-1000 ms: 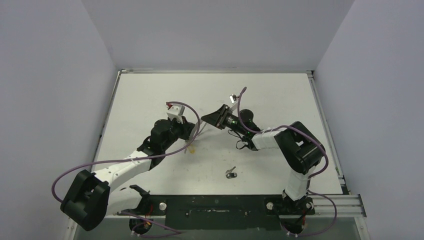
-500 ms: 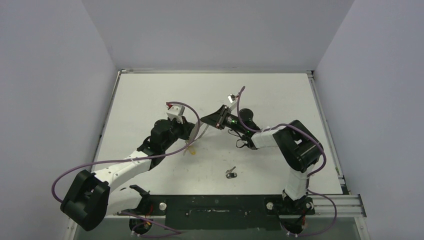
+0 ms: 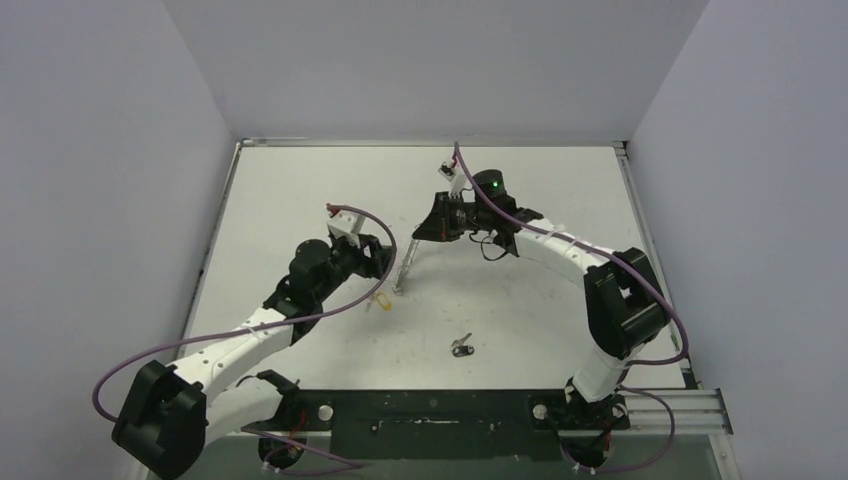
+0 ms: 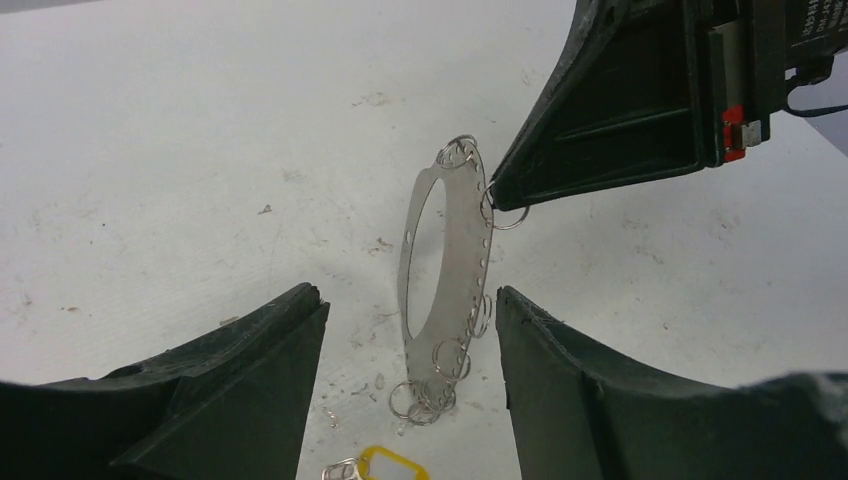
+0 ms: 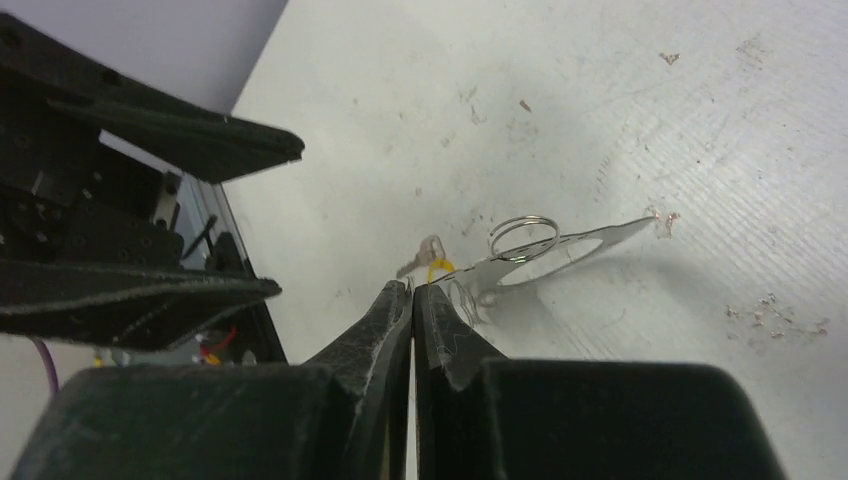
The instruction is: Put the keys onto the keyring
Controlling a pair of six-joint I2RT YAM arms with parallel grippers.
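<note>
The keyring [image 4: 447,262], a flat silvery oval with small rings along its edge, stands on edge with its lower end on the table. My right gripper [image 4: 490,192] is shut on its upper rim; in the right wrist view the shut tips [image 5: 412,288] meet the keyring [image 5: 545,250]. My left gripper [image 4: 410,300] is open, one finger on each side of the keyring, touching nothing. The yellow-headed key [image 4: 393,467] lies just below the keyring [image 3: 405,268], also seen as the yellow key [image 3: 378,300]. The black-headed key [image 3: 461,346] lies apart, nearer the arm bases.
The white table [image 3: 300,190] is walled at the back and both sides, with a metal rail [image 3: 690,400] at the near right. Purple cables loop from both arms. Small specks of debris dot the surface around the keyring.
The left gripper has opened and let go of the keyring, drawing back slightly. The right gripper has shut on the keyring's top and has turned nearly in place.
</note>
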